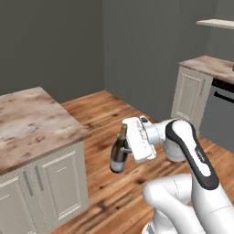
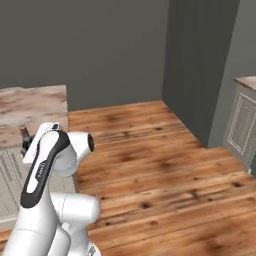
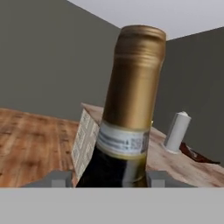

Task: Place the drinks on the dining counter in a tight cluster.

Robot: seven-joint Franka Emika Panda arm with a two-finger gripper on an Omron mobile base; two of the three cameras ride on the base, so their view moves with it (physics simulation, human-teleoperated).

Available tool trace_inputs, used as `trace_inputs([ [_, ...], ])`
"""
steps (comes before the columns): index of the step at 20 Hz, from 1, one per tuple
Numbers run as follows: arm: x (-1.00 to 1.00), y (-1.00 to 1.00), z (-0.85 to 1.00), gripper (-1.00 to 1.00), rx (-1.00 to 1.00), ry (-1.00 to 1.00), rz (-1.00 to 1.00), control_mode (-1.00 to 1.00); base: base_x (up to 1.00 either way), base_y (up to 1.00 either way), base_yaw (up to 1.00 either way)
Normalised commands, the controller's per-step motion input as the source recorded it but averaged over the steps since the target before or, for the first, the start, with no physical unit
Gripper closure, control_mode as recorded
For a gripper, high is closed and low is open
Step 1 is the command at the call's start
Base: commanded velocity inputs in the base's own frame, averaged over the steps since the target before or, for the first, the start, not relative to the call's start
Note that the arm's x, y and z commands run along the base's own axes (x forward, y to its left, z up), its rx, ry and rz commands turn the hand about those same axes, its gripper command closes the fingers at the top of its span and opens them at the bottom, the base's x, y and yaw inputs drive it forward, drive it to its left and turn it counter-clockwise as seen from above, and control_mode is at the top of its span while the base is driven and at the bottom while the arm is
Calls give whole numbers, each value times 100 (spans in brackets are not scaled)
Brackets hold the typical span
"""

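The jaws are clamped on the wine bottle [image 3: 131, 109], one grey tip on each side of its shoulder in the hand view. The gripper [image 1: 129, 144] holds the bottle near upright, leaning slightly, above the wooden floor [image 1: 119, 192] just beside the dining counter [image 1: 32, 123], clear of its top. The arm is folded: the white forearm with its dark band runs back from the hand to a bent elbow over the rounded base.

The bottle is dark glass with a long gold foil neck, a pale band label under the foil and a wider pale label on the body. The counter is beige marble veined reddish-brown over cream panelled doors. On it stands a pale grey cylinder [image 3: 177, 131], perhaps metal; the rendering is too soft to tell
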Motion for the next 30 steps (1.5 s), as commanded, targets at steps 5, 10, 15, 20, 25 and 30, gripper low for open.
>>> trace_inputs([
  [5,0,0,0,100,0,0,0,100,64,61,1],
  [10,0,0,0,100,0,0,0,100,62,71,0],
  [15,0,0,0,100,0,0,0,100,38,83,0],
  [20,0,0,0,100,0,0,0,100,7,82,12],
  [25,0,0,0,100,0,0,0,100,-6,53,29],
  [30,0,0,0,100,0,0,0,100,3,41,47],
])
